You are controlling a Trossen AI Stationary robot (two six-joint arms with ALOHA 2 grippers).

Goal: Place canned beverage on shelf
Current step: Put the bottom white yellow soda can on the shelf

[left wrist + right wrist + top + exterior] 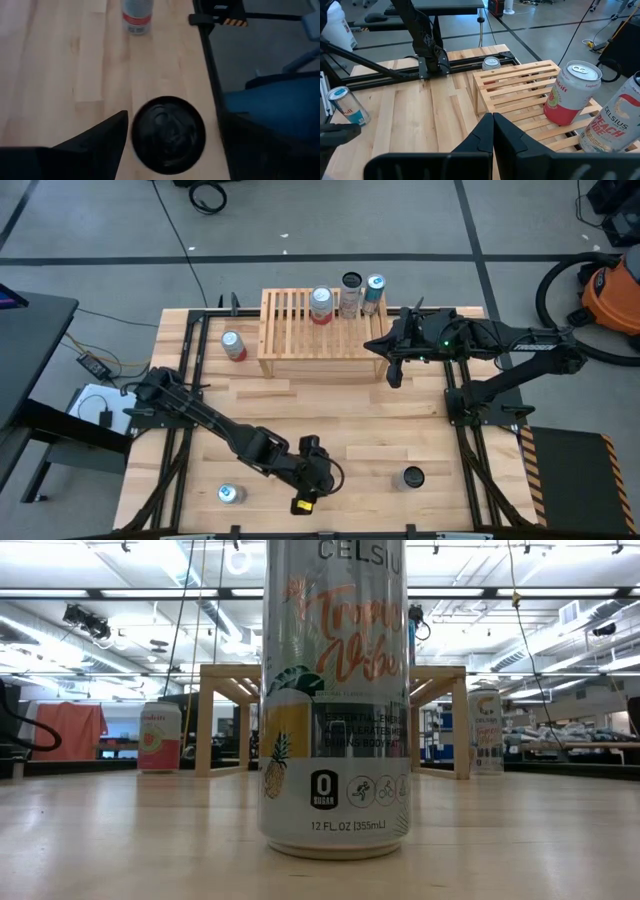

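Note:
A white Celsius can with a dark top (168, 134) stands upright on its base near the table's front edge; it fills the low view (335, 700). My left gripper (318, 472) is above it, open, pointing down. One finger (100, 142) stands close beside the can's rim with a thin strip of table between; the other finger is hidden. The light wooden shelf (300, 330) stands at the far middle with three cans on the right part of its slatted top (572, 92). My right gripper (492, 127) is shut and empty, raised by the shelf's right end (395, 365).
A red-and-silver can (233, 345) stands left of the shelf. A blue-and-silver can (231, 494) is at the front left, and a dark-topped can (408, 478) at the front right. Another can (486, 730) stands just right of the shelf's right leg. The black table-frame rail (210, 75) runs close beside my left gripper.

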